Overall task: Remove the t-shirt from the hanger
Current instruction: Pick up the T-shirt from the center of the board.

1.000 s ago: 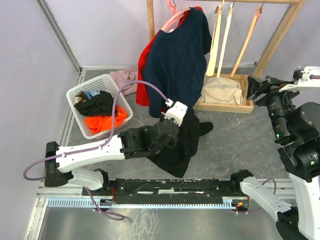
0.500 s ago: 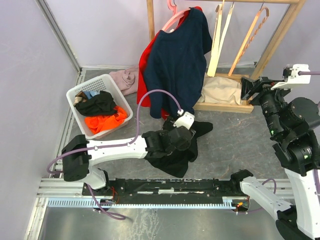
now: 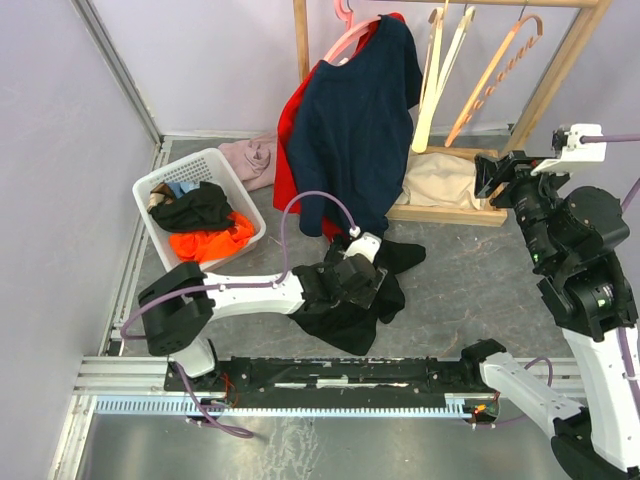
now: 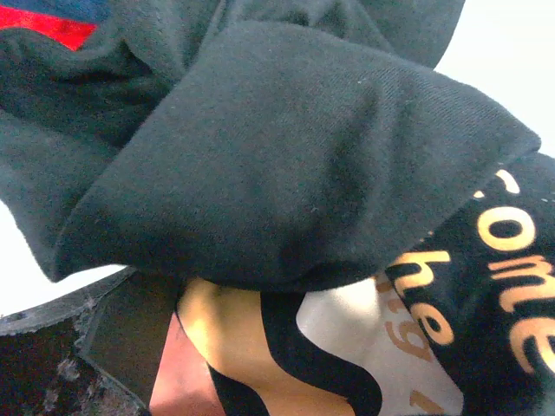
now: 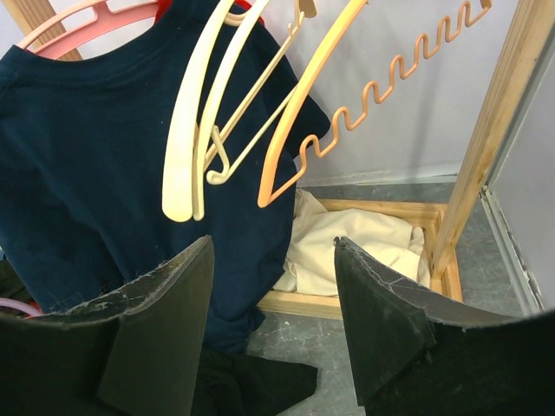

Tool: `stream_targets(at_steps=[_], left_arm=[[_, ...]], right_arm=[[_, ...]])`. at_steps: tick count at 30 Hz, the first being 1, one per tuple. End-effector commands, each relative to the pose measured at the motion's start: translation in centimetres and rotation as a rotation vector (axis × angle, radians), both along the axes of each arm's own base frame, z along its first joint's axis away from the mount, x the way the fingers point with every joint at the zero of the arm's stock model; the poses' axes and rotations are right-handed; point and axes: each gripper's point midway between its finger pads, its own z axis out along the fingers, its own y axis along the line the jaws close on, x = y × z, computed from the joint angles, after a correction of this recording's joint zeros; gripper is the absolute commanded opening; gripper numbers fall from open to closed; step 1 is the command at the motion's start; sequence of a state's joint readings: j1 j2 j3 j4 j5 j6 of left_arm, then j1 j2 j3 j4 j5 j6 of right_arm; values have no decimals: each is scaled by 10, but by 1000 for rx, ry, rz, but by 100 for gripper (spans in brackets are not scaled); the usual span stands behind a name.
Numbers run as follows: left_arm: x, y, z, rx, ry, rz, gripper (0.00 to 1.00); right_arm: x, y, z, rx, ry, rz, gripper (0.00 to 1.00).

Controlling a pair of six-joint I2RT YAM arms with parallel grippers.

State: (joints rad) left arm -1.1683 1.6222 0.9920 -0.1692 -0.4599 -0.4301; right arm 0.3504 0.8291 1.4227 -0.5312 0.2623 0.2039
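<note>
A navy t-shirt hangs on a pink hanger on the wooden rack, with a red garment behind it. On the floor below lies a crumpled black printed t-shirt. My left gripper rests low on this black shirt, jaws open. Only one finger shows; cloth covers the other. My right gripper hovers open and empty right of the navy shirt, facing the rack.
Cream hangers and an orange wavy hanger hang bare on the rail. A cream cloth lies in the rack's wooden base. A white basket of clothes stands left, with a pink cloth behind it.
My left gripper came down and opened, letting the black t-shirt settle onto the floor. The right arm swung left toward the rack. The bare hangers are swinging.
</note>
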Motion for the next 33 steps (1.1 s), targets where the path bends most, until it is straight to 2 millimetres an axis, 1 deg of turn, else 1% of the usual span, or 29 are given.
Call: stream_targets(at_steps=[1,4,6,11,17,19,24,26,28,30,32,33], left_arm=[[2,-14,-15,-72,30,26,99],[-2,-13,-35,-54,65,30,99],[-5,-12,-44,-47,83,32,99],[-10,-5,-59,-22,104,44,99],[-20,1,-77,71,103,58,100],[-26,4,-88,108,122,59,98],[-38,8,-103,132,161,54,93],[-42,11,-108,142,173,52,89],[-45,14,-114,151,188,51,82],[-49,18,-120,160,210,48,70],[-54,21,-126,168,234,41,56],[-57,23,-129,172,248,36,47]], right_arm=[[7,4,5,0,-25,12,65],[9,6,3,-1,-22,15,65],[10,6,3,-4,-20,15,65],[11,5,1,-8,-16,14,65],[10,6,1,-6,-19,15,65],[9,6,1,-5,-20,16,65],[7,5,1,-2,-22,15,65],[6,4,1,1,-23,15,65],[6,5,0,3,-23,17,65],[5,4,1,4,-24,16,65],[4,4,1,5,-26,14,65],[3,4,2,6,-27,15,65]])
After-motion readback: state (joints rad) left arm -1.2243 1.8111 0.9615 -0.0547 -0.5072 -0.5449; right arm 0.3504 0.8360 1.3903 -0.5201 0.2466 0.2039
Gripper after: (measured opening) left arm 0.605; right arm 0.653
